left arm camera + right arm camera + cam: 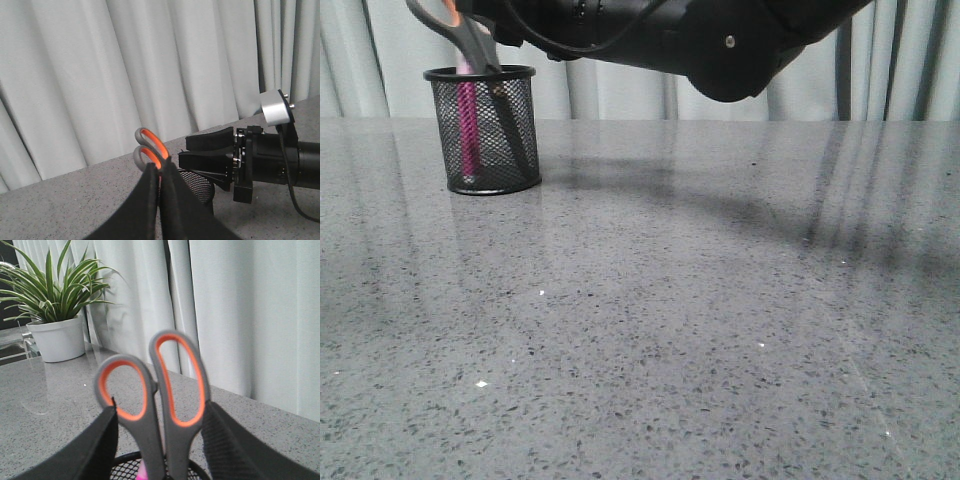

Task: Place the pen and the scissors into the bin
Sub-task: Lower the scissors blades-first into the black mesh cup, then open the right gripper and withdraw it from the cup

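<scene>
The black mesh bin (448, 140) stands at the table's far left. The pink pen (468, 125) stands upright inside it. The scissors (472, 38) lean in the bin, blades down and handles above the rim. My right gripper (498, 28) reaches across from the right. In the right wrist view it (159, 412) straddles the scissors (150, 440), fingers open and just short of the handle loops, above the bin rim (125, 460) and pen tip (142, 473). My left gripper (160, 167) is shut and empty, looking at the scissors (146, 145), the bin (199, 187) and the right gripper (182, 150).
The grey speckled table (670, 330) stretches toward the camera. Pale curtains (880, 80) hang behind it. A potted plant (57, 335) in a white pot stands on the table farther off in the right wrist view. My right arm (720, 45) spans the top of the front view.
</scene>
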